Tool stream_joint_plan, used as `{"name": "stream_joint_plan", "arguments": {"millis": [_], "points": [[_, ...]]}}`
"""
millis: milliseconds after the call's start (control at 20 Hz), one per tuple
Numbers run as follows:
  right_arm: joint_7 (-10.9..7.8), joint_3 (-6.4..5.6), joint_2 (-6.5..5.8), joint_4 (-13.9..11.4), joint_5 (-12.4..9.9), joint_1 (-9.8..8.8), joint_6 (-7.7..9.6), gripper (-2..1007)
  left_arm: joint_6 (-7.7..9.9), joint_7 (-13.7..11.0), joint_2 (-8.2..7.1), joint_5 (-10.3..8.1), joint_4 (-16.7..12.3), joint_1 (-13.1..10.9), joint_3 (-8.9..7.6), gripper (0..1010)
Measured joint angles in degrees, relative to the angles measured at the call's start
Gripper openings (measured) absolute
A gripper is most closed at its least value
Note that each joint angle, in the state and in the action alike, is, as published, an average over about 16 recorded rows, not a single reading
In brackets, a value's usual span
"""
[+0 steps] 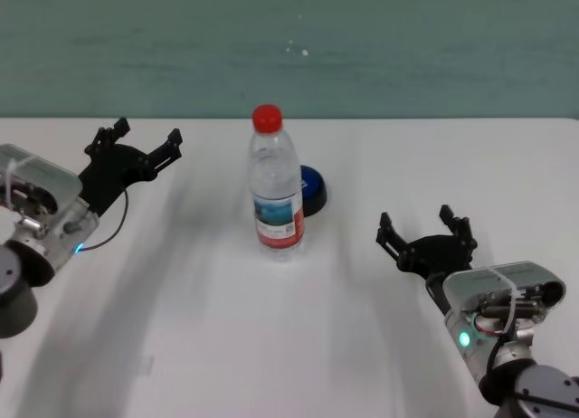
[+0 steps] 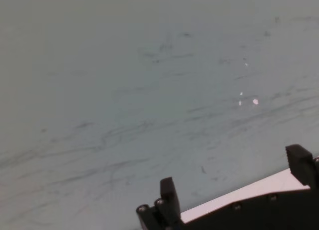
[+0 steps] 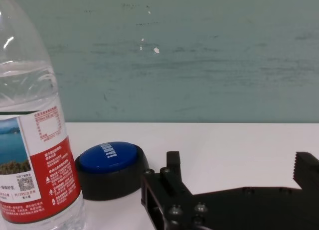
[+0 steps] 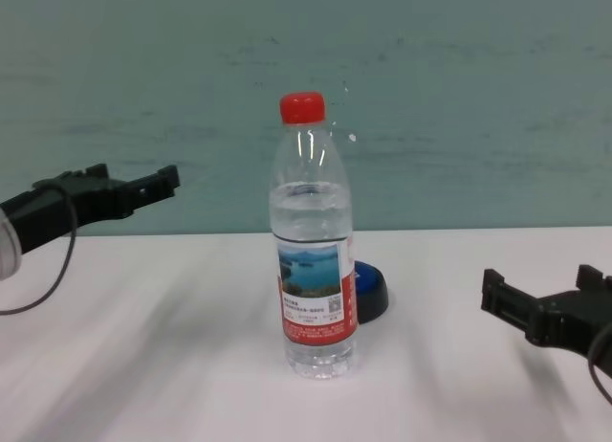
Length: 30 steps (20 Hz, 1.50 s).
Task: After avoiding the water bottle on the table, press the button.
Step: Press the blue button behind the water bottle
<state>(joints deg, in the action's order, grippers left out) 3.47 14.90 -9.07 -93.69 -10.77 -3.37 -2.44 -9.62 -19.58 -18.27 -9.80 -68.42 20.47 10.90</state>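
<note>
My right gripper (image 1: 423, 226) has its black fingers spread apart and grips nothing; it hovers low over the flat white table (image 1: 199, 327), to the right of and nearer to me than the bottle. In the right wrist view its two fingertips (image 3: 173, 160) point to the right of the small round button (image 3: 109, 163), whose blue dome sits on a black base. That button stands on the table just behind and to the right of the clear plastic water bottle (image 1: 276, 187), half hidden by it in the chest view. The bottle stands upright near the table's middle, red cap on top, red-and-white label with a lake photo around it. My left gripper (image 1: 136, 139) is also spread wide and empty, raised at the table's far left, well apart from both.
</note>
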Motion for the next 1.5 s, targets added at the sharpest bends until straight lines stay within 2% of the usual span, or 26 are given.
{"name": "stream_joint_plan", "arguments": {"millis": [650,1500], "points": [[0.00,0.00,0.00,0.00,0.00,0.00,0.00,1004,1.45,1.56,-0.63,-0.70,-7.67,-6.64,-2.87,1010],[0.00,0.00,0.00,0.00,0.00,0.00,0.00,1004,2.58,2.77,-0.33,-2.02,-17.57,-15.42,-4.69,1010]]}}
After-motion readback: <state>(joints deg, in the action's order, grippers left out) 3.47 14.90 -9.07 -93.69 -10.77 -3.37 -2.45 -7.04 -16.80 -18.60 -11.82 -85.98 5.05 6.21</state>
